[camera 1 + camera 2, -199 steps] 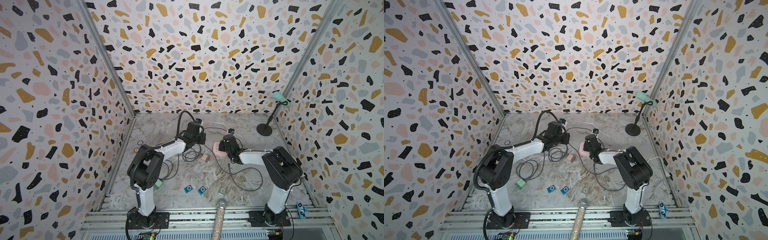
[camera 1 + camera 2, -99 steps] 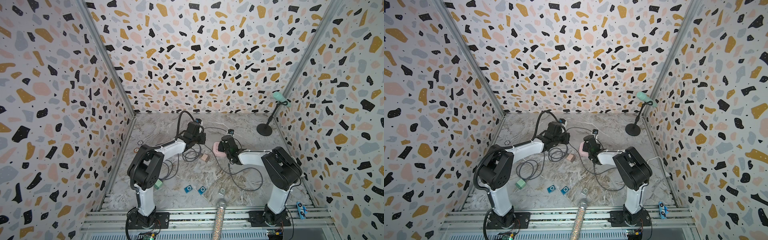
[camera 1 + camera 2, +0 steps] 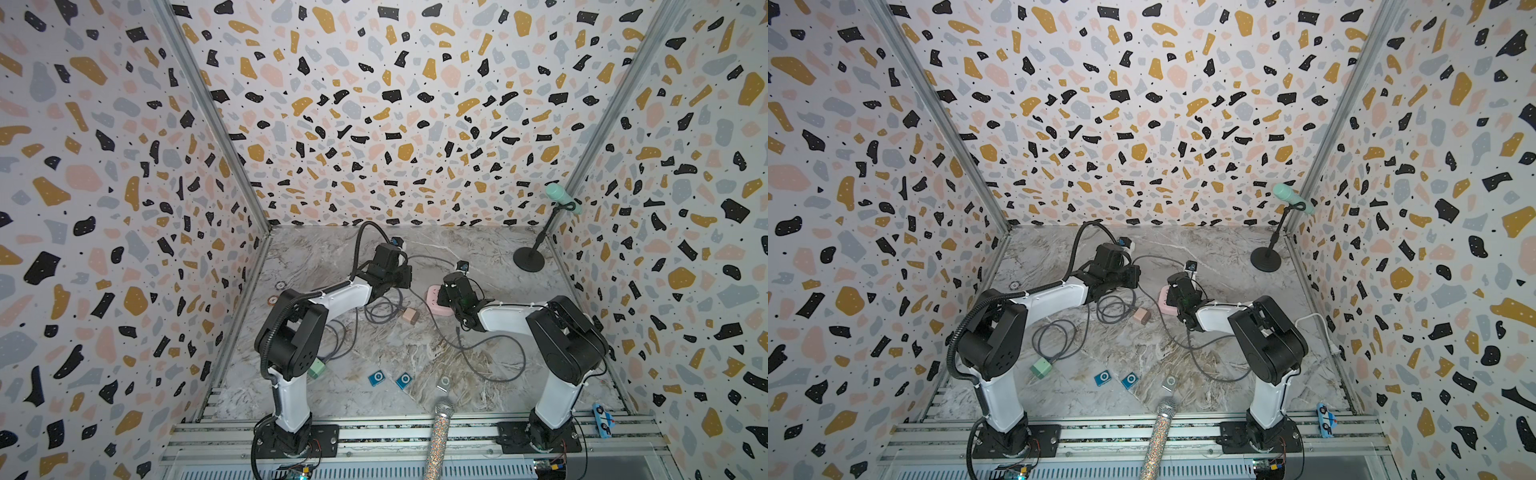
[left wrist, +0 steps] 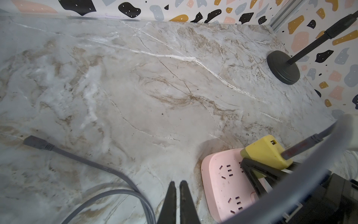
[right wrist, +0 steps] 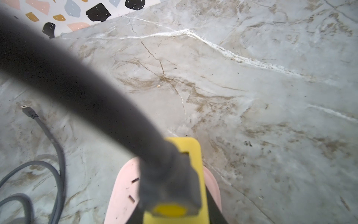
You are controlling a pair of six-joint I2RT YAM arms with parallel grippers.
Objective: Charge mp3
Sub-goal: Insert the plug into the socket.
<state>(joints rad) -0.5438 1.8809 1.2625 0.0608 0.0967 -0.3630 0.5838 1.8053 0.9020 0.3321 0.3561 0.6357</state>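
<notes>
Pinches a yellow charger (image 5: pixel 191 144) in the right claw (image 5: pixel 175 210), over the pink power strip (image 4: pixel 219 180). Shows the left claw (image 4: pixel 177 184) pressed together and empty just beside that strip. Has three mp3 players (image 3: pixel 404 380) in a row at the table's (image 3: pixel 478 249) front, well apart from both claws.

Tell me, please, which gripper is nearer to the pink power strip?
Right. The right gripper holds the yellow charger over the pink power strip; the left gripper, shut, hangs beside it, apart.

Yellow charger (image 5: pixel 193 151) (grey cable (image 5: pixel 77 87) plugged in) above pink power strip (image 5: pixel 124 184).
</notes>
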